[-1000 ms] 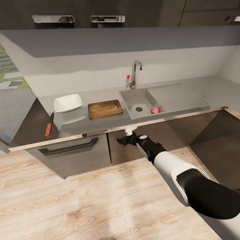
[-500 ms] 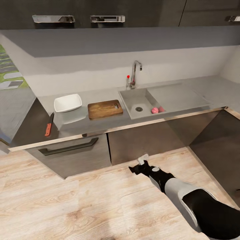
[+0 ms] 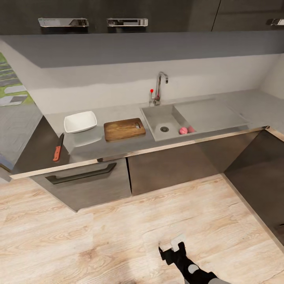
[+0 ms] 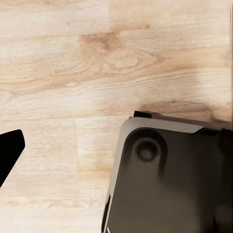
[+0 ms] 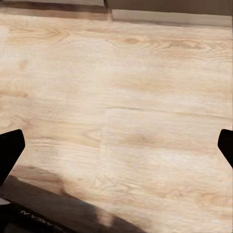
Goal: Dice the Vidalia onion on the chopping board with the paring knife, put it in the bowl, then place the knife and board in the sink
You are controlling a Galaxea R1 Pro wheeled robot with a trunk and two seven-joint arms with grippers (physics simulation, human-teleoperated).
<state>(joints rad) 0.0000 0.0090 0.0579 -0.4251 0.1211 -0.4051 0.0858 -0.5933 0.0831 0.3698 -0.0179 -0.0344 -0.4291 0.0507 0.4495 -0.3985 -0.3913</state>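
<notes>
Right claw (image 3: 173, 247) low over wooden floor (image 3: 98, 236), well short of bench (image 3: 118, 148); fingers spread wide, nothing between them. Left claw: one dark fingertip at edge of left wrist view, state cannot tell. Vidalia onion (image 3: 183, 130) in sink (image 3: 156, 118), beside drain. Chopping board (image 3: 124, 129) between sink and bowl (image 3: 80, 121); paring knife (image 3: 58, 148) near bench's left front edge. Risk: reach from this far back probably falls short, or arm clips bench edge; round bulb likely rolls off if pinched off-centre.
</notes>
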